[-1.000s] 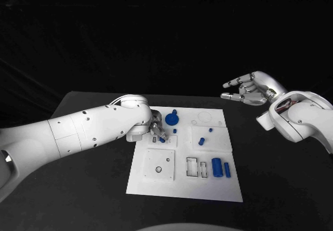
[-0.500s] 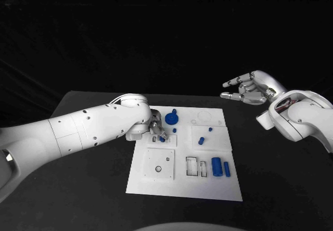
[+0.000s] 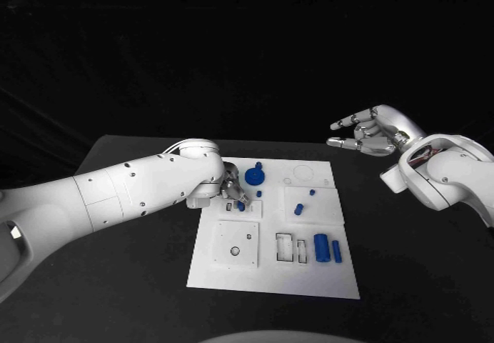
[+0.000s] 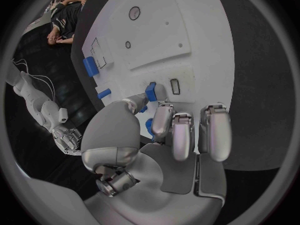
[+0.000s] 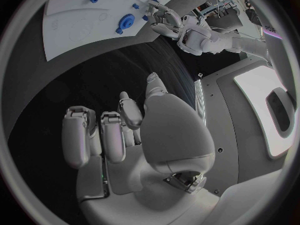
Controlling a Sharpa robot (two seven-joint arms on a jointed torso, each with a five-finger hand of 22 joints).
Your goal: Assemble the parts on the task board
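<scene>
Lying on the near right of the board (image 3: 270,282) are two blue parts side by side, a thick cylinder (image 3: 322,247) and a thinner bar (image 3: 337,249), just right of two rectangular slots (image 3: 291,247). Left of those slots sits a raised square plate (image 3: 237,244) with a small hole. Farther up, the left hand (image 3: 228,191) hovers over the board's left-centre, its fingers bent down above a small blue part (image 3: 241,206) at a narrow slot; the left wrist view shows thumb and a finger (image 4: 162,120) close to that part (image 4: 150,91), the other fingers held close alongside. Right of it a short blue peg (image 3: 298,209) stands on the board, with two smaller blue pieces beyond. At the far edge lies a blue round part (image 3: 254,174), beside an engraved circle (image 3: 304,173). The right hand (image 3: 368,131) hangs above the table (image 3: 412,264), well apart from the board's far right corner, holding nothing, fingers loosely curled and apart.
</scene>
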